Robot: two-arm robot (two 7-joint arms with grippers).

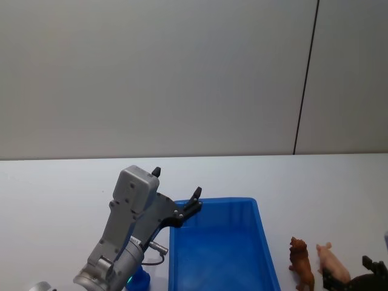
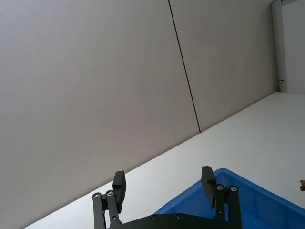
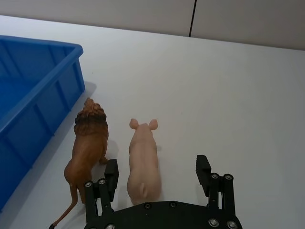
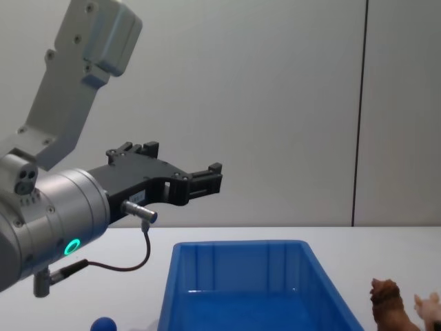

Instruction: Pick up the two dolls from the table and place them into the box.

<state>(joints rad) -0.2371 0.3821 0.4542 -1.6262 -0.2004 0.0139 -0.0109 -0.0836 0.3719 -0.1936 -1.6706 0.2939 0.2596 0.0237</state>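
- Blue plastic bin (image 1: 265, 242) with sloped walls sits on the plain white tabletop (image 3: 238, 95), with nothing visible inside it.
- The reddish-brown maned lion figurine (image 3: 88, 143) and the pale pink thin-legged figurine (image 3: 143, 162) stand side by side just beside its right wall.
- The right gripper (image 3: 157, 167) is spread wide astride the pink one, evidently lining up a grasp.
- The left gripper (image 1: 177, 182) hangs released and empty above the bin's left rim, likely to keep clear.

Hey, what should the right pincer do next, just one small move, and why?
Probably ease the right pincer down around the pink doll. Its jaws stand open either side of that doll's rear, the lion doll close alongside. The left pincer hangs open above the edge of the box.
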